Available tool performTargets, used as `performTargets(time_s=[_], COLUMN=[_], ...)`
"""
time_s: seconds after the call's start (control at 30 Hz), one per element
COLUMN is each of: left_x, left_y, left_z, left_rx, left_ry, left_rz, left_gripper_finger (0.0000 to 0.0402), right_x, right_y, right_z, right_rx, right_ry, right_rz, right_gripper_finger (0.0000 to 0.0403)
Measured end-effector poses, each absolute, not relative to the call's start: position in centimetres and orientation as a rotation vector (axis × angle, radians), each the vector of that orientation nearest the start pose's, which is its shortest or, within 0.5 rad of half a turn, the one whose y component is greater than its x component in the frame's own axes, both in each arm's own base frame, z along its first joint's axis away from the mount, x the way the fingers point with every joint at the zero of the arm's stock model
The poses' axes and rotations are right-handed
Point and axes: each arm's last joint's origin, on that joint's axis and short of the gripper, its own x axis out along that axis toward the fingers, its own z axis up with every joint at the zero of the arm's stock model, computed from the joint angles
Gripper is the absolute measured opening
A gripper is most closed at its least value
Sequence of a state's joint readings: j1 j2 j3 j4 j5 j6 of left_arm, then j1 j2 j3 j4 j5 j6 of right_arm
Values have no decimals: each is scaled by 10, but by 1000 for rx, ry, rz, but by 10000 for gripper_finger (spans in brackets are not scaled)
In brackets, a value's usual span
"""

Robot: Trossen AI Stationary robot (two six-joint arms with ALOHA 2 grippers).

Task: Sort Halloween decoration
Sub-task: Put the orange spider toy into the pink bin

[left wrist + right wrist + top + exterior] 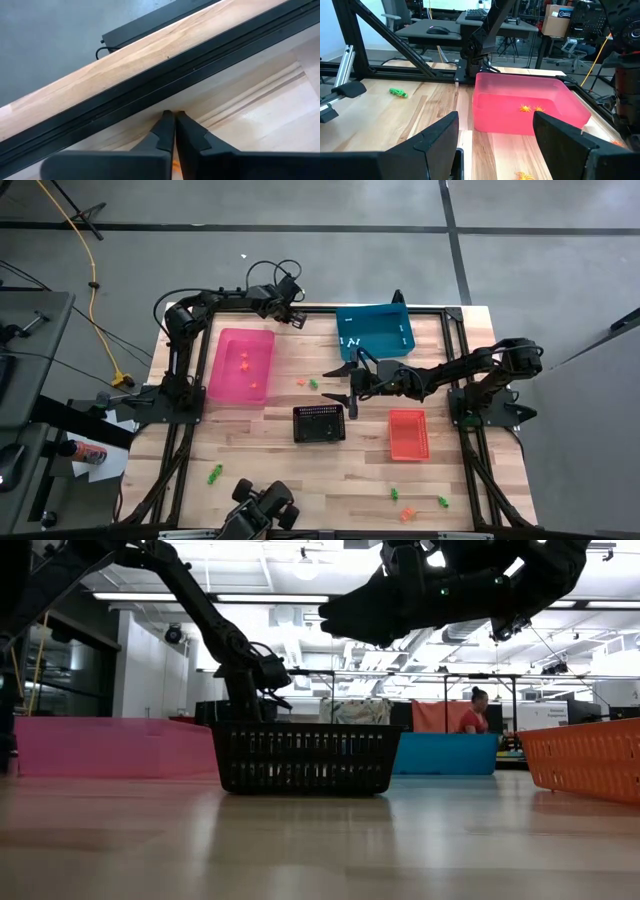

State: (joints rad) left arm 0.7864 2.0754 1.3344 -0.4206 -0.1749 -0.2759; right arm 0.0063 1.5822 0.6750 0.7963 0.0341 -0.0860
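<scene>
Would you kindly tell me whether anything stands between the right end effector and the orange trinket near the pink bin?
Nothing visible does: the open right end effector faces the orange trinket across bare wood, with a green trinket close beside it and the pink bin beyond.

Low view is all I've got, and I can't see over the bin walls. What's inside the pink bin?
Observer: Orange trinkets lie in the pink bin.
Operator: And the blue one?
Observer: The blue bin holds white trinkets.
Operator: Which arm is that dark shape overhead?
Observer: That's the right gripper, open, above the table between the blue bin and the black basket. The left gripper is shut at the table's far edge.
</scene>
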Motion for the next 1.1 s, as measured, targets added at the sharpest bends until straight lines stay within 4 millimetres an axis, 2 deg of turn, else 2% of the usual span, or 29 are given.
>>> performTargets(time_s=[0.2, 0.37, 0.57, 0.77, 0.93, 1.1], left_x=[279, 276, 274, 269, 269, 271], left_y=[289, 287, 284, 278, 277, 277], left_z=[135, 163, 161, 148, 147, 144], left_rx=[-549, -487, -494, -520, -510, -534], left_ry=[1055, 1014, 1036, 1092, 1101, 1088], left_rz=[1025, 1056, 1047, 1007, 961, 922], left_gripper_finger=[0, 1, 15, 61, 103, 123], right_x=[317, 317, 317, 317, 317, 317], right_y=[1, 1, 1, 1, 1, 1], right_z=[201, 201, 201, 200, 200, 200], right_rx=[-88, -88, -82, -81, -81, -81], right_ry=[113, 113, 113, 116, 116, 116], right_rz=[-23, -23, -24, -24, -24, -24], right_gripper_finger=[252, 252, 252, 252, 252, 252])
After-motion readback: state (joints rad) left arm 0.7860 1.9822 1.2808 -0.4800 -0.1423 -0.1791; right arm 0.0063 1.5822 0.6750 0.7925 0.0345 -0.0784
